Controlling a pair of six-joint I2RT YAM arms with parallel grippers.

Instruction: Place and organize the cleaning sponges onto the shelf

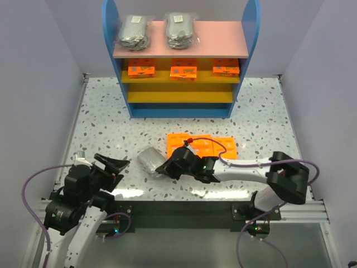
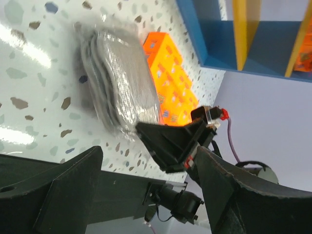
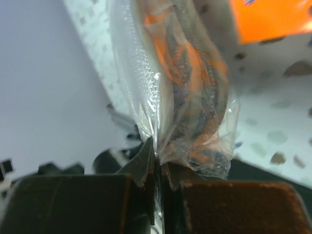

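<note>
Speckled desk point(image 1: 100, 123): right fingers point(image 3: 152, 163) clamped on the plastic edge of the scrub-pad bag point(image 3: 180, 87) just beyond their tips, likely to lift it to the shelf point(image 1: 223, 39) far ahead; left fingers point(image 1: 113, 166) apart, idle.

The bag point(image 2: 117, 78) is glossy, crinkled clear plastic; the speckled tabletop point(image 1: 111, 134) is smooth with a sheen.

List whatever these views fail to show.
- Top view: the right gripper covers part of the orange packets, so their count is unclear.
- Top view: print on the shelf packets is too small to read.
- Right wrist view: the bag of scrub pads is blurred by closeness.
- Left wrist view: the frame edge cuts off the shelf.
</note>
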